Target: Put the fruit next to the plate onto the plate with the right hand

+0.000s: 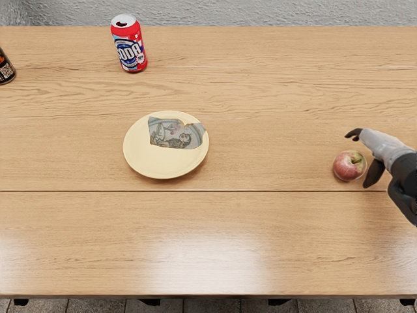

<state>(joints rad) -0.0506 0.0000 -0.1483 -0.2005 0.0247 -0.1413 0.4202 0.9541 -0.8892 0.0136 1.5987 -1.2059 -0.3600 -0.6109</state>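
Observation:
A red and green apple [349,165] rests on the wooden table at the right, far from the plate. The pale yellow plate [154,161] with a picture on its upper part lies left of centre and has nothing on it. My right hand [365,155] reaches in from the right edge, just right of the apple. Its fingers are spread, one above the apple and one just to its right, holding nothing. I cannot tell whether they touch the fruit. The left arm is out of view.
A red soda can [129,43] stands upright at the back left. A dark bottle [5,66] shows partly at the left edge. The table's front edge [208,295] runs along the bottom.

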